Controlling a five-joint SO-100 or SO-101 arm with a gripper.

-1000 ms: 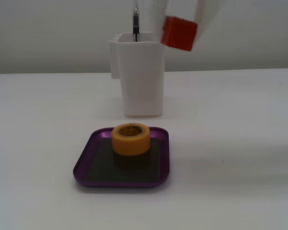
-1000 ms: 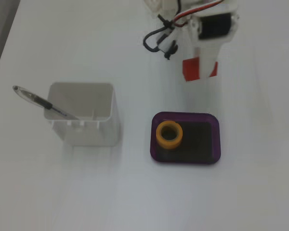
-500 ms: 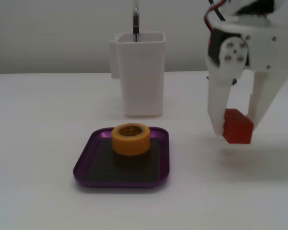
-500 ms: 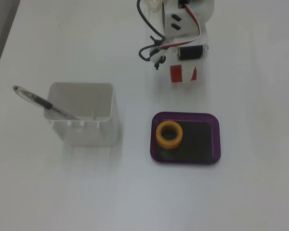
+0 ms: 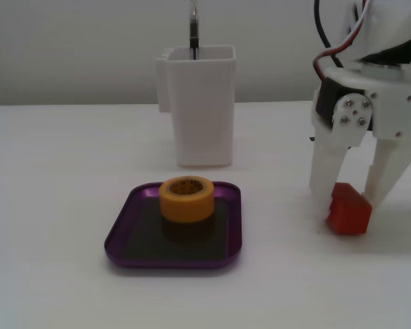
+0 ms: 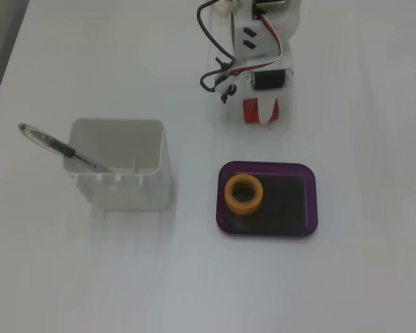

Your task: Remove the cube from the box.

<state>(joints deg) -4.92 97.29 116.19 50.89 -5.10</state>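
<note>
The red cube [image 5: 349, 214] sits on the white table to the right of the purple box [image 5: 118, 241], outside it. My gripper [image 5: 346, 205] stands over the cube with one white finger on each side of it, closed on it. The cube looks slightly tilted, at or just above the table surface. In the other fixed view the cube [image 6: 251, 111] shows partly under my gripper [image 6: 262, 115], above the box [image 6: 310, 201]. The box holds only a yellow-orange tape roll [image 5: 186, 199].
A tall white container [image 5: 202, 103] with a pen [image 5: 194, 27] in it stands behind the box. In the other fixed view the container [image 6: 118, 182] is left of the box, and the tape roll [image 6: 243, 193] lies in the box's left half. Arm cables [image 6: 211, 69] hang near the gripper.
</note>
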